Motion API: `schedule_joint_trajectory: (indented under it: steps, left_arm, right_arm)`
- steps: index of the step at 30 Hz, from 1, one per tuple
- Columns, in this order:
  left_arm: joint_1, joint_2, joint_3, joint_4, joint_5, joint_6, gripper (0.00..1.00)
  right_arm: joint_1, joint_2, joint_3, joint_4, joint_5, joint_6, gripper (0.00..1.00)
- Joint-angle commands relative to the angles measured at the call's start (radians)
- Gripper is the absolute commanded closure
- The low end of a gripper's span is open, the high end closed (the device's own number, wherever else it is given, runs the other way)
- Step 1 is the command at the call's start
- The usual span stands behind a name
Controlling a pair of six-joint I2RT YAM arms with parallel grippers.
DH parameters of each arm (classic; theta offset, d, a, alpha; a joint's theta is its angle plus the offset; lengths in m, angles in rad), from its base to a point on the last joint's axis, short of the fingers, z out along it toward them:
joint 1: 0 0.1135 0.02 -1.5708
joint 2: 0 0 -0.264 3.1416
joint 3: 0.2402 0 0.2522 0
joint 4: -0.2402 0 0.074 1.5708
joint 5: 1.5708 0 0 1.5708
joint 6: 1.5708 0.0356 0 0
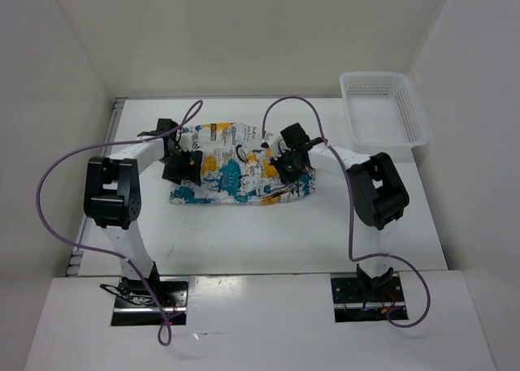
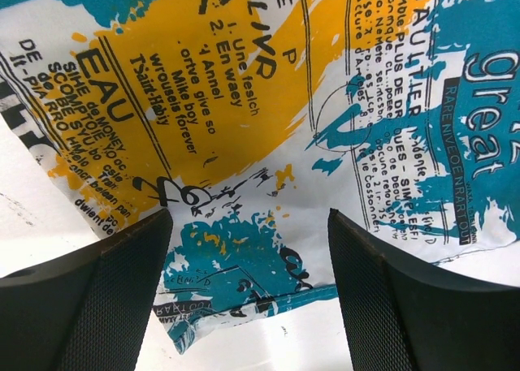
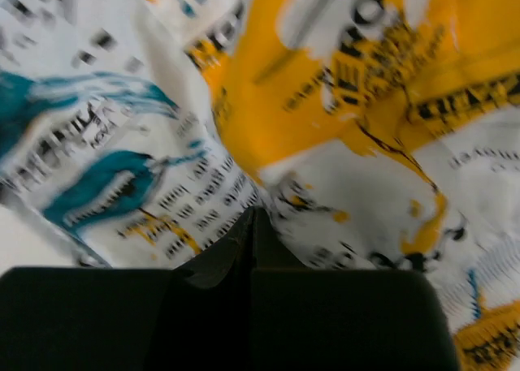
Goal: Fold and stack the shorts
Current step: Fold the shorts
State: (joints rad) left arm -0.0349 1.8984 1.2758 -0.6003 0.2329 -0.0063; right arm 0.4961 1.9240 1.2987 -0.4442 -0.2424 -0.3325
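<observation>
A pair of printed shorts point(image 1: 240, 174), white with teal, yellow-orange and black patches, lies spread roughly flat in the middle of the white tabletop point(image 1: 244, 241), between two dark robot arms; a white perforated basket point(image 1: 382, 107) sits well apart at the far right corner. The left end effector point(image 1: 180, 165) hangs over the left edge of the shorts with its jaws wide and nothing in them; from its wrist camera the two ribbed black fingers point(image 2: 122, 298) stand either side of a near corner of the cloth, with bare tabletop showing below the hem. The right end effector point(image 1: 288, 166) is over the right part of the shorts with its jaws closed tight; its wrist view is blurred, the fingers point(image 3: 244, 257) are pressed together against the fabric, and I cannot tell whether any cloth is caught between them. The step looks to be arranging the right part of the shorts with the right arm, while the left arm waits open. To make a fold well after that, the left arm should come down until the hem sits deep between the pads, catching every layer, not just the top one; it should close firmly before lifting; then travel low and level so the fabric rolls over instead of dragging; the right side should keep the cloth anchored so the edges line up.
</observation>
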Motion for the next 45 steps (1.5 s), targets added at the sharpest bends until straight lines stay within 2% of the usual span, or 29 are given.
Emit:
schedule_joint_trajectory:
  steps: [1,5,9,16,19,20,22,23,25,26,28,30,38,45]
  left_arm:
    - [0.006,0.036,-0.027,-0.004,0.016,0.006,0.15]
    - [0.006,0.036,-0.027,0.005,-0.004,0.006,0.15]
    - [0.006,0.068,-0.009,0.005,-0.004,0.006,0.15]
    - [0.006,0.079,0.002,-0.004,-0.004,0.006,0.15]
    - [0.006,0.07,-0.007,-0.004,-0.004,0.006,0.15]
    - [0.006,0.07,-0.007,-0.004,-0.004,0.006,0.15]
    - [0.006,0.06,-0.007,-0.004,-0.004,0.006,0.15]
    - [0.006,0.06,-0.007,-0.004,-0.004,0.006,0.15]
    - [0.006,0.06,-0.007,-0.004,-0.004,0.006,0.15]
    - [0.006,0.06,-0.007,-0.004,-0.004,0.006,0.15]
    - [0.006,0.06,-0.007,-0.004,-0.004,0.006,0.15]
    - [0.006,0.06,-0.007,-0.004,-0.004,0.006,0.15]
    - [0.006,0.03,-0.007,-0.023,-0.024,0.006,0.14]
    - [0.006,0.03,0.002,-0.041,-0.044,0.006,0.14]
  right_arm:
    - [-0.016,-0.025,-0.027,-0.003,0.041,-0.124,1.0]
    - [0.018,-0.101,-0.12,-0.121,0.017,-0.246,1.0]
    - [0.085,-0.16,-0.199,-0.168,0.054,-0.339,1.0]
    - [0.085,-0.151,-0.249,-0.062,0.133,-0.287,1.0]
    - [0.064,-0.14,-0.141,-0.028,0.173,-0.226,1.0]
    - [0.049,-0.14,-0.098,-0.028,0.173,-0.152,0.96]
    - [0.003,-0.154,0.032,-0.053,0.161,-0.068,0.56]
    - [-0.016,-0.154,0.066,-0.053,0.161,0.028,0.46]
    - [-0.072,-0.19,0.111,-0.067,0.126,0.134,0.37]
    - [-0.147,-0.191,0.122,-0.08,0.099,0.233,0.37]
    - [-0.241,-0.188,0.11,-0.114,0.014,0.309,0.37]
    - [-0.275,-0.188,0.055,-0.125,-0.05,0.361,0.37]
    - [-0.357,-0.226,-0.177,-0.148,-0.112,0.477,0.26]
    - [-0.357,-0.145,-0.196,-0.067,-0.134,0.486,0.25]
